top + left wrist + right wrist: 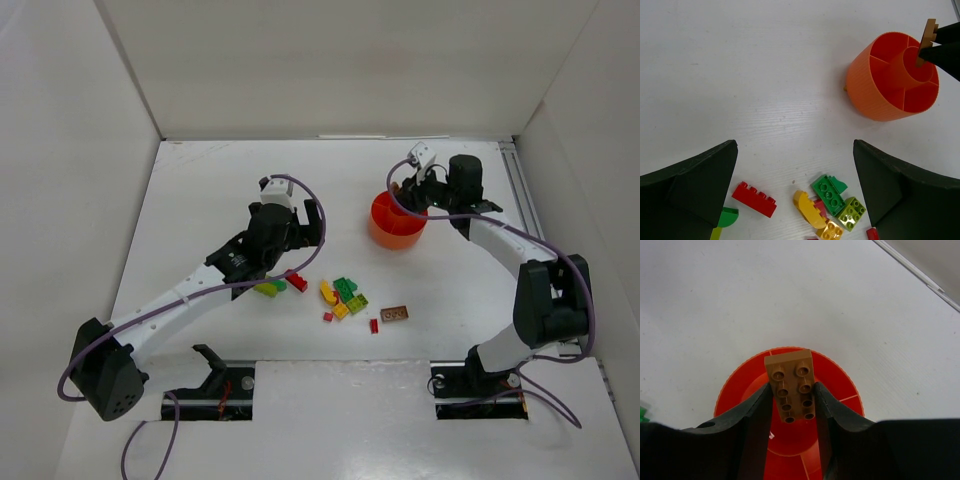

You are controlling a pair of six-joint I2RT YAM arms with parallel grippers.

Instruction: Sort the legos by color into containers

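The right end effector (792, 391) is closed on the lower end of a brown brick (790, 371), which is held upright, studs to the wrist camera, above the orange dish (385, 234) at the far right of the table (200, 200). The left end effector (794, 150) is spread fully open and empty, poised over the loose legos (345, 297) near the table centre, well apart from the dish. Risk is judged as follows: the brick appears to hang over or beside the central cup (920, 72) rather than squarely over one compartment, so on release it could drop into the cup, straddle a divider, or stand on end and tip out over the rim – its length looks large against the compartments. A low descent could also bring the fingers against the rim and shift the light dish. Not determinable: which compartment lies beneath the brick; the near half of the dish, masked by the fingers in the right wrist view; and the legos partly covered by the left arm in the top view – among them a green piece (728, 217).
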